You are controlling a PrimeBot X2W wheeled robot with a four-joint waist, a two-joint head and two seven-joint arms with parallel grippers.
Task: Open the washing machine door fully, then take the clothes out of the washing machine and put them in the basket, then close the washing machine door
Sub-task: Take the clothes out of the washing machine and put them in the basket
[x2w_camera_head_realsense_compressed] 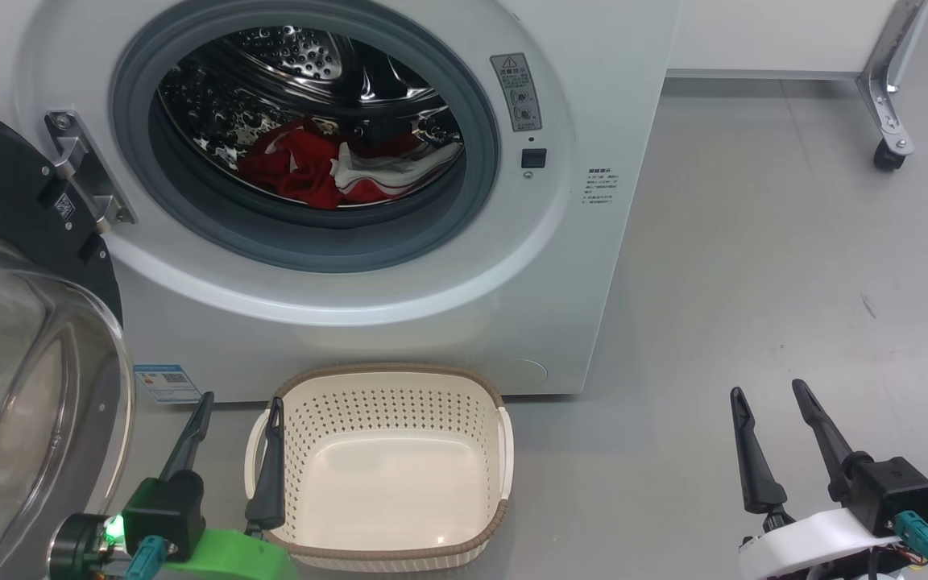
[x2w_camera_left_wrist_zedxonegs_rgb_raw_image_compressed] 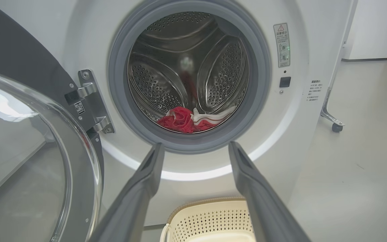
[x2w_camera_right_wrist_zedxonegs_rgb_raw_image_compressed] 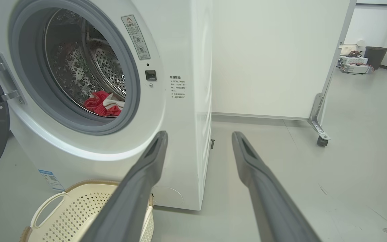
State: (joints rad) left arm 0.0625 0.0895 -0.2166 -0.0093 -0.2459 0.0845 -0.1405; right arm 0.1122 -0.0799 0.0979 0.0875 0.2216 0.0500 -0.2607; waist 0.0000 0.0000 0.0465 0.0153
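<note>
A grey warning label with a triangle sign sits at the upper right of the washing machine mouth. Its writing, the dark print lines beside it and the small blue label at the machine's lower left are all too small to read. The clothes, crumpled red fabric with a white piece, lie in the drum at upper centre, well above both pincers. The left pincer, at lower left, stands wide open and holds nothing, with one finger crossing the left edge of the cream perforated basket on the floor. The right pincer, at lower right, is likewise wide open and holds nothing. The washing machine door hangs open at the left edge.
</note>
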